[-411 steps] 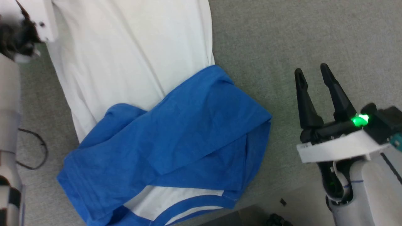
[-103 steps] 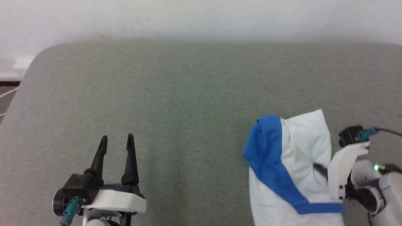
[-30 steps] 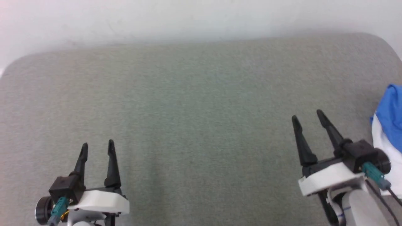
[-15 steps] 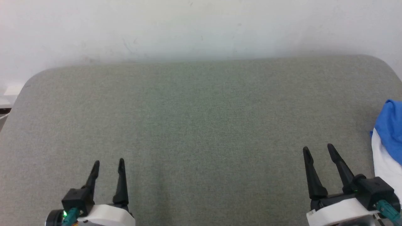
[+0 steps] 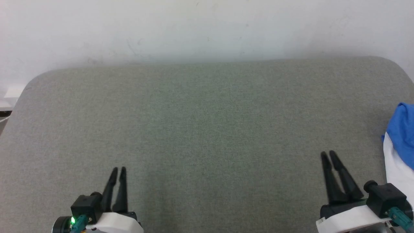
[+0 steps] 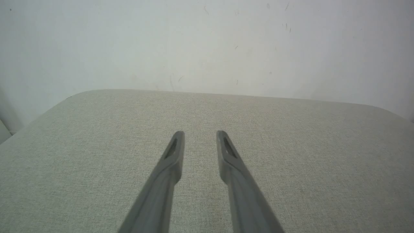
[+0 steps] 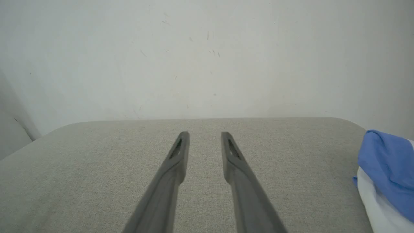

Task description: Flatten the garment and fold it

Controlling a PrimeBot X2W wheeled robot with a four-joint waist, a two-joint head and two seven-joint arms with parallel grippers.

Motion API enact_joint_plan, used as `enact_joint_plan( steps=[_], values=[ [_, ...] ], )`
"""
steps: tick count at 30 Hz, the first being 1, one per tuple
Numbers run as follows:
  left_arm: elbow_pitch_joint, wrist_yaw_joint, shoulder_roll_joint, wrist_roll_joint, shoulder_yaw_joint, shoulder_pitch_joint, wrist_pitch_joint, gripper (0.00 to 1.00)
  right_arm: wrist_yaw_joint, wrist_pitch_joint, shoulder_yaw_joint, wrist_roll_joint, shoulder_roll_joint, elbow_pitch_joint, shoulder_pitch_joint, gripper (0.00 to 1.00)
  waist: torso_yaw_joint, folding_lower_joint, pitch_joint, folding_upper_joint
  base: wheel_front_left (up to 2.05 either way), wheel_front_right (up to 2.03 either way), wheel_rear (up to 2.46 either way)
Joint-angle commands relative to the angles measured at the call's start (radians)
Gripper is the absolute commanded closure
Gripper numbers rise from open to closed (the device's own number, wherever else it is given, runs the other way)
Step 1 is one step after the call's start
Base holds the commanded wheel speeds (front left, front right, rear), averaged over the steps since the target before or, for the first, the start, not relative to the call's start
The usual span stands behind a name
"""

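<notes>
The garment (image 5: pixel 400 129) lay at the right edge of the worktop (image 5: pixel 207 123), cut off by the side of the head view. A rounded hump of bright blue cloth sat on top, with white cloth beneath it and nearer the front. The right wrist view showed the same arrangement (image 7: pixel 385 168), with the blue layer draped over the white one in a raised, soft-edged mound.

It was gathered into a compact bundle, not spread out. So much of it lay out of sight that I could not tell whether this was a finished fold or a loose heap. If it was a fold, the task looked close to done, with the piece set aside at the edge. If it was a heap, both the flattening and the folding remained.

The right tool (image 5: pixel 327 153) was just beside the garment, near the front right corner, and not touching it. Its fingers were drawn in to a narrow gap with nothing between them, and its own camera showed the same slim gap (image 7: pixel 204 133). The left tool (image 5: pixel 118 170) was well apart, near the front left. It was likewise narrow and empty, pointing across bare cloth toward the back edge (image 6: pixel 200 133). A small green light (image 5: pixel 72 221) glowed on its base.

The grey-green surface between the tools carried nothing. Beyond the back edge rose a pale, scuffed wall (image 5: pixel 207 29).

No brand, label or writing could be read on the garment, the tools or the wall.
</notes>
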Motion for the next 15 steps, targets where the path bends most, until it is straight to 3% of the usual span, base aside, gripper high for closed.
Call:
enact_joint_plan(
  steps=[1, 15],
  values=[
    [-0.003, 0.001, 0.0, 0.002, -0.001, -0.001, 0.004, 1.0, 0.0, 0.003, -0.001, -0.002, 0.0, 0.0, -0.002, 1.0, 0.0, 0.0, 0.0, 0.0, 0.0, 0.0, 0.0],
    [-0.024, 0.007, -0.002, 0.016, -0.004, -0.005, 0.032, 1.0, 0.0, 0.024, -0.003, -0.02, 0.0, 0.004, -0.014, 1.0, 0.003, 0.0, 0.0, 0.0, 0.0, 0.0, 0.0]
  ],
)
